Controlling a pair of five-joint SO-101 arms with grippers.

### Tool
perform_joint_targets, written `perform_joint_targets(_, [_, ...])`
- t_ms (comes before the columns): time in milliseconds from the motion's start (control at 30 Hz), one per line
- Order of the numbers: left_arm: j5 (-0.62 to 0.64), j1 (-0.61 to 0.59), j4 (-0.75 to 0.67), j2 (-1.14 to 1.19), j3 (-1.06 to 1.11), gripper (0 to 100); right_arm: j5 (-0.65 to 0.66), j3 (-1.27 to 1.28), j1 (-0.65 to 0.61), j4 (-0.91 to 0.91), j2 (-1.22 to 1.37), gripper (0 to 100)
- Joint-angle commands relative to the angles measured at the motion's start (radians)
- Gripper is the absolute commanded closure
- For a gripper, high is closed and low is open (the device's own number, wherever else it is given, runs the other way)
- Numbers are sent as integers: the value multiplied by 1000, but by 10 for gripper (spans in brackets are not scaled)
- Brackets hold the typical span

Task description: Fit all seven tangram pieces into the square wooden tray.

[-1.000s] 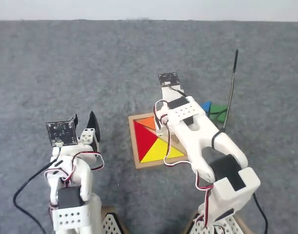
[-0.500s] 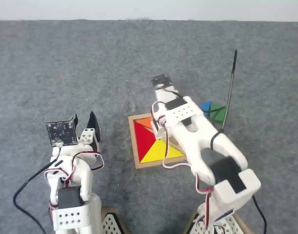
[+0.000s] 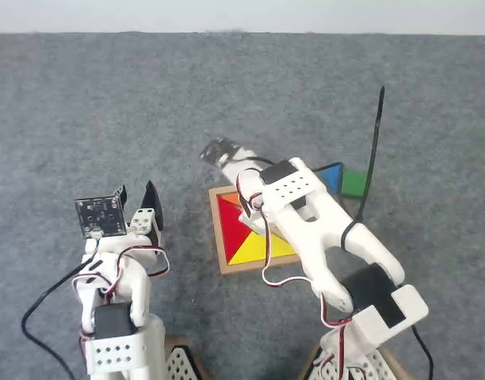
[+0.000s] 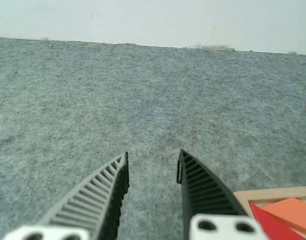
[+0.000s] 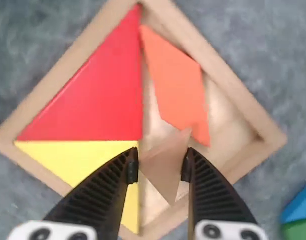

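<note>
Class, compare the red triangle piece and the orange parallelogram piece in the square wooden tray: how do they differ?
The red triangle piece has three sides; the orange parallelogram piece has four. The red one is clearly larger than the orange one. Both lie inside the square wooden tray.

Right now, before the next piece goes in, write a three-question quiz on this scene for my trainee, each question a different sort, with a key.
1. True or false: the left claw grips a tangram piece.
2. Which pieces lie on the grey mat outside the wooden tray? A) red and yellow B) blue piece and green piece C) orange and red
3. Name what the right claw holds above the tray.
Key: 1 false, it is open and empty. 2 B. 3 a tan triangle.
</note>
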Motion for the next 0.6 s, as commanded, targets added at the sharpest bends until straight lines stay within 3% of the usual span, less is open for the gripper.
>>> perform_joint_targets(0, [-12, 9, 17, -17, -8, 848, 233, -35, -4, -15, -67, 880])
perform_joint_targets(133, [-12, 9, 17, -17, -8, 848, 342, -34, -7, -13, -65, 880])
perform_joint_targets(567, [-12, 9, 17, -17, -8, 848, 509, -18, -77, 58, -65, 876])
